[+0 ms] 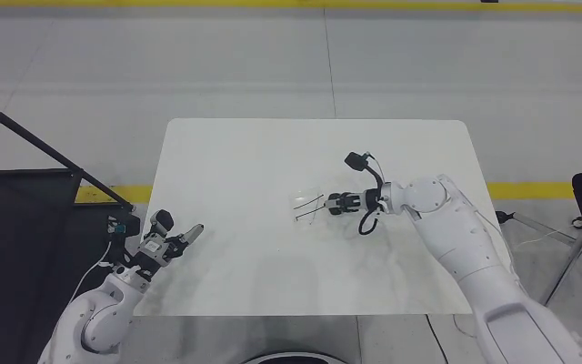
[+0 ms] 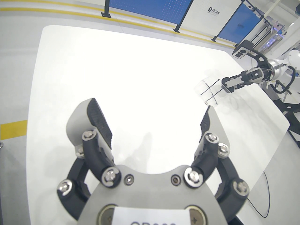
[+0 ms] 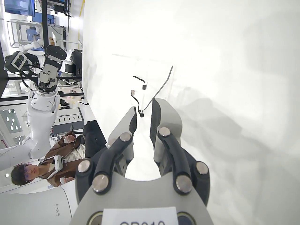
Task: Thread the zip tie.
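Right gripper (image 3: 143, 109) sits well above the table (image 1: 273, 164), a little right of centre. Its fingers are drawn in to a narrow gap, not pressed together. A black zip tie (image 3: 163, 84) runs into that gap at the fingertips; I cannot tell whether the pads touch it. The tie's long axis is roughly left–right, slightly skewed. Its free end points left, away from the gripper.

It lies on a clear plastic sheet (image 2: 202, 85) just left of the fingertips. A shorter curved tie (image 3: 140, 79) lies beside it on the sheet.

Left gripper (image 2: 150, 111) hangs over the near left corner, well apart from the ties. Its fingers are spread wide above bare tabletop.
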